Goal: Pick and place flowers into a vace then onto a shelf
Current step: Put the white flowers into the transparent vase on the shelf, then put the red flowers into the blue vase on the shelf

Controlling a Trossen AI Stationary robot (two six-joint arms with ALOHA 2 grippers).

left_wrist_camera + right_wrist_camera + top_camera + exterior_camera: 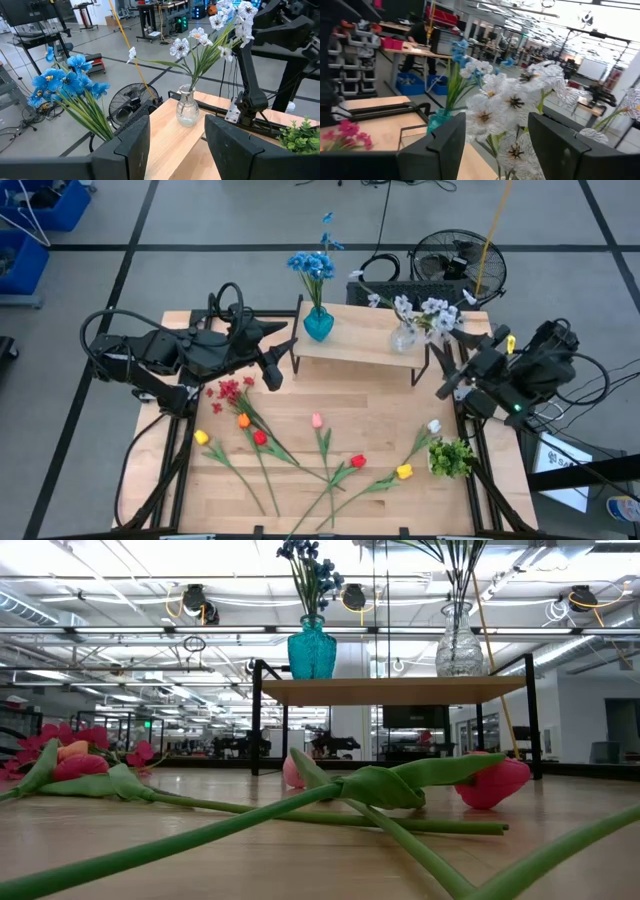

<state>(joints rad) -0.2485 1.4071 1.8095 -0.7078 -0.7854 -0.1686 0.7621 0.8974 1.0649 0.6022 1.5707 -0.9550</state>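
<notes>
Both end effectors stand open and empty: the left end effector (283, 360) hangs over the counter's far left part, just beside the shelf's left end, and the right end effector (447, 383) sits at the counter's right edge, near the shelf's right legs. Loose flowers (322, 452) with red, pink, yellow, orange and white blossoms lie scattered on long green stems across the counter's (385, 415) middle and near part. On the shelf (360, 335), at the far edge, a teal vase (318, 323) holds blue flowers (311, 265) and a clear glass vase (404, 335) holds white flowers (432, 310). A bushy green clump (451, 457) rests near the right edge.
</notes>
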